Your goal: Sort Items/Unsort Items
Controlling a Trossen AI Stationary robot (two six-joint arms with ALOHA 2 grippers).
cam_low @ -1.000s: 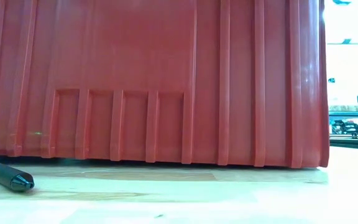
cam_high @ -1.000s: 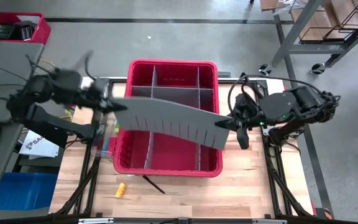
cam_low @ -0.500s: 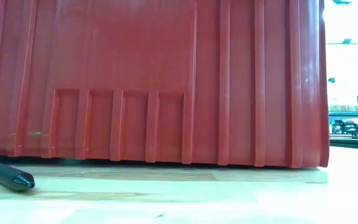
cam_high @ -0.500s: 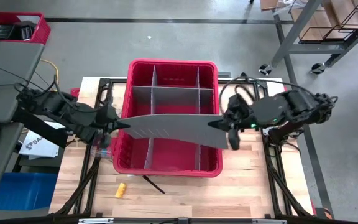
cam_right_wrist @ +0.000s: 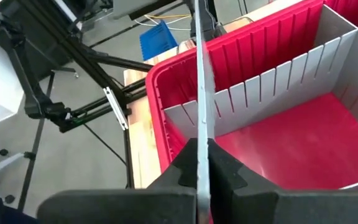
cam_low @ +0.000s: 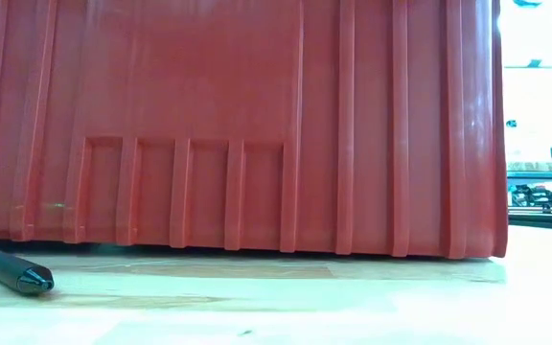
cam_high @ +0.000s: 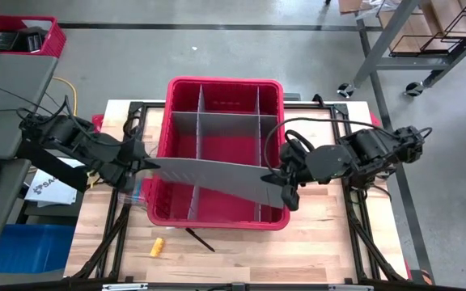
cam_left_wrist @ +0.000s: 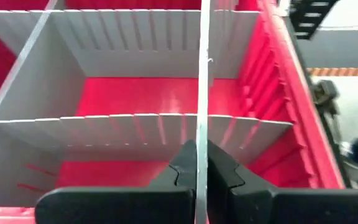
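Items lying on wooden table (cam_high: 330, 242): yellow block (cam_high: 158, 246), dark stick (cam_high: 201, 240), possibly a pen.
Left gripper (cam_high: 140, 164) and right gripper (cam_high: 284, 179) clamping grey divider (cam_high: 209, 173) above red bin (cam_high: 225, 87); grey floor (cam_high: 217, 48) surrounding.

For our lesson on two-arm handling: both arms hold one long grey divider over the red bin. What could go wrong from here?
1. The grey divider is pinched only at its ends by the left gripper and right gripper; uneven motion could bend or twist it loose.
2. It hangs slanted across the red bin, so it may jam against the seated partitions.
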